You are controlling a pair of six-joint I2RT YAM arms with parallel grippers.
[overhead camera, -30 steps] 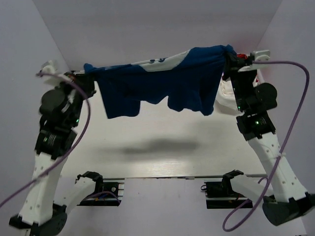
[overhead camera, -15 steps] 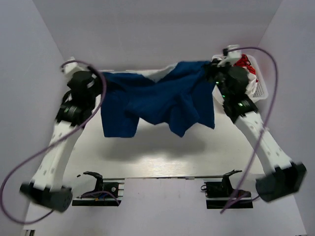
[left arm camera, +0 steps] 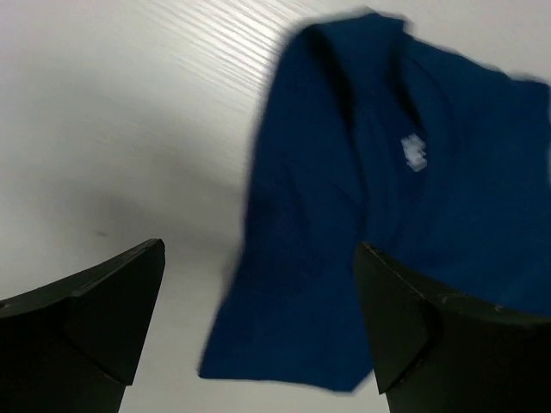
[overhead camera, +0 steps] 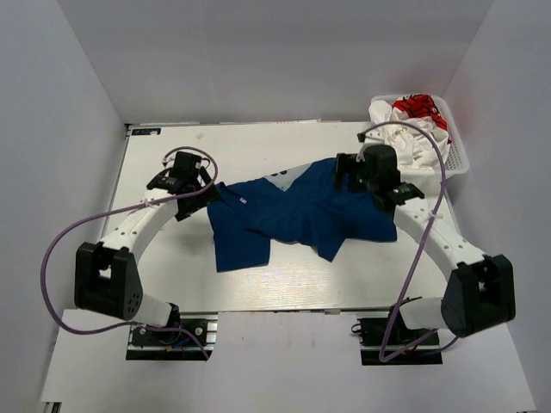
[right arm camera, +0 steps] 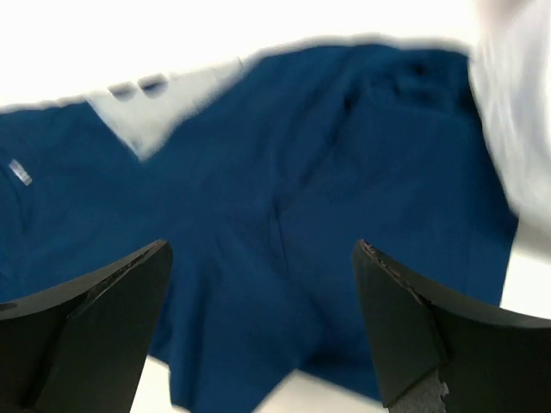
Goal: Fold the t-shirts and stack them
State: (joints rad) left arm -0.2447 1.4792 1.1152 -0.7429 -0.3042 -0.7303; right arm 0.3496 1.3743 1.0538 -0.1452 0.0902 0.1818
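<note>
Mid-worktop (overhead camera: 258,146), blue t-shirt (overhead camera: 293,215) lies crumpled and only partly spread, with a pale patch showing near its far edge. White t-shirt (overhead camera: 398,136) with red print sits bunched in the basket (overhead camera: 458,159) at the far right corner. Left gripper (left arm camera: 258,248) is at the blue shirt's left edge, jaws wide, nothing held. Right gripper (right arm camera: 263,245) is over its right part, jaws wide, nothing held.
</note>
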